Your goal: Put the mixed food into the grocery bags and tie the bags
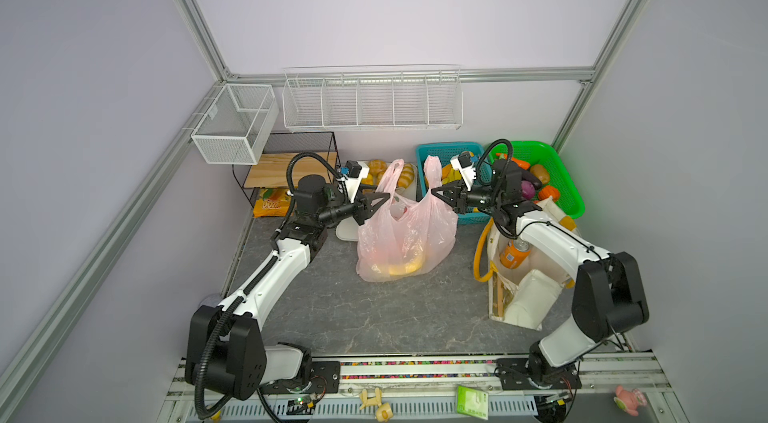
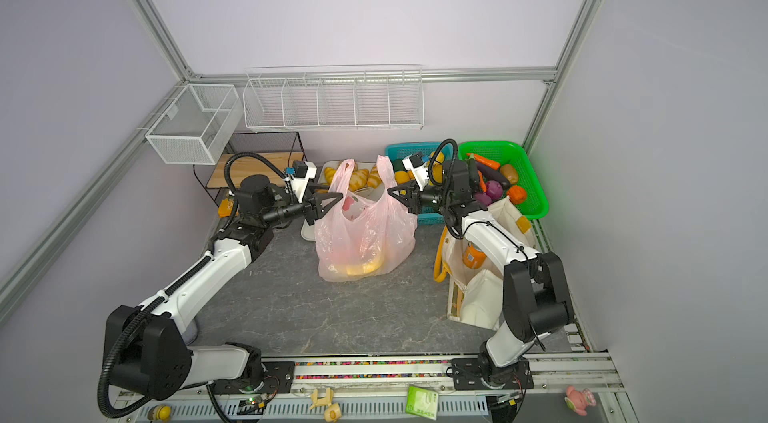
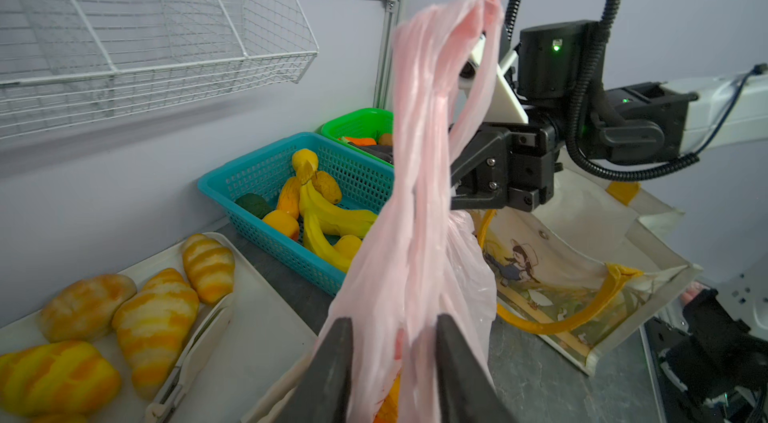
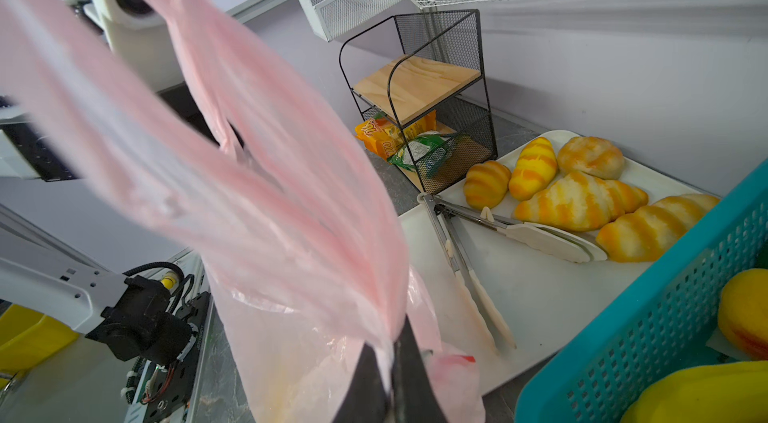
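The pink plastic bag (image 1: 405,242) (image 2: 365,240) stands mid-table with both loop handles pulled up. A yellow banana (image 1: 405,268) shows through its bottom. My left gripper (image 1: 385,196) (image 3: 395,323) grips the base of the left handle, and bunched plastic fills the gap between its fingers. My right gripper (image 1: 434,191) (image 4: 392,337) is shut tight on the base of the right handle. To the right, under my right arm, the cream canvas tote (image 1: 528,300) lies open with an orange soda can (image 1: 515,254) inside. More bananas and oranges (image 3: 328,213) lie in the teal basket (image 3: 257,175).
A white tray (image 3: 266,329) with bread rolls and tongs (image 4: 478,275) sits behind the pink bag. A green basket (image 1: 561,188) of vegetables stands at the back right. At the back left is a black wire shelf (image 1: 299,150), with white wire baskets (image 1: 374,100) on the wall above.
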`<state>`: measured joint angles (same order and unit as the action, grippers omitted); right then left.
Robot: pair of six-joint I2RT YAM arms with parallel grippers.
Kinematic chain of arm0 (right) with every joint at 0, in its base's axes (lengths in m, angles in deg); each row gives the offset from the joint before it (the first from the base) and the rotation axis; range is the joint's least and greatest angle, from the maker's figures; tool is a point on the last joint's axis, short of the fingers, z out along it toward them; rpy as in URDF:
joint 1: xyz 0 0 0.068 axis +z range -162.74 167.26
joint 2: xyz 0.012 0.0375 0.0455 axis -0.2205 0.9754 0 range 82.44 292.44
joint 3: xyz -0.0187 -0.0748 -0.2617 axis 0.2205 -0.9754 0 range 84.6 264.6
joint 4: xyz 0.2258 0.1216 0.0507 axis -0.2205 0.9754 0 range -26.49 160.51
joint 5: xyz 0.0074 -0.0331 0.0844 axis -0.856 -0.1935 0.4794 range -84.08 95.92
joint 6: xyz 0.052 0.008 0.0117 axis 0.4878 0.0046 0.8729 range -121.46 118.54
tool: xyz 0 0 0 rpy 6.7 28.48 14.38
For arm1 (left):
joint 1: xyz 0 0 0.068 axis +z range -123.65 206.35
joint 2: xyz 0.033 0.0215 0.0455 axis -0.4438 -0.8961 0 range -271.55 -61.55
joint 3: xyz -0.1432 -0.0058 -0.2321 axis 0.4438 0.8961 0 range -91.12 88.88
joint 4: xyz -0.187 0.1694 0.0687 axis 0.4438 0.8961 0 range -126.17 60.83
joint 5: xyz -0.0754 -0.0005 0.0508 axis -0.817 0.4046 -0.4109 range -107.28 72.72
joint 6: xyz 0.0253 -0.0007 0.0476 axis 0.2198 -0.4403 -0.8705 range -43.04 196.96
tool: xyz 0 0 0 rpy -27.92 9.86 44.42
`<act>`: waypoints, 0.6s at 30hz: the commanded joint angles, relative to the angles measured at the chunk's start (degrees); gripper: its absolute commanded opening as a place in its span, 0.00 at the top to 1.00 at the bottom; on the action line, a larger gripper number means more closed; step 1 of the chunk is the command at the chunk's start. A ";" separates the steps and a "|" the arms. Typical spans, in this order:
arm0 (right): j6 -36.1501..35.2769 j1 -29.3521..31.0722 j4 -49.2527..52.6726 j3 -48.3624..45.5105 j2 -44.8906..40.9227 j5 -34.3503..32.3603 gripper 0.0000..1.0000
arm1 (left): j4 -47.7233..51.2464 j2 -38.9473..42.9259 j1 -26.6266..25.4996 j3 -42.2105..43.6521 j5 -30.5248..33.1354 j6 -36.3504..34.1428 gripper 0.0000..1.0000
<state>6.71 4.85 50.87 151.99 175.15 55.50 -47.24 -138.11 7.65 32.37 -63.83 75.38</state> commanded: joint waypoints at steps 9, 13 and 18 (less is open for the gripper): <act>-2.13 -0.46 9.73 4.04 -0.96 -2.92 0.93 | 21.26 -1.09 -8.04 -9.07 6.31 -21.69 1.00; -5.76 -0.51 15.26 6.46 -0.40 -0.64 0.93 | 31.05 -3.45 -10.75 -13.83 8.35 -31.41 1.00; -11.85 -0.45 20.12 7.65 -0.14 2.57 0.92 | 45.20 -10.52 -13.38 -25.07 14.52 -39.22 1.00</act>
<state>0.54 4.61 65.97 158.35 175.15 55.26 -13.73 -145.56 -4.72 12.48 -53.66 45.11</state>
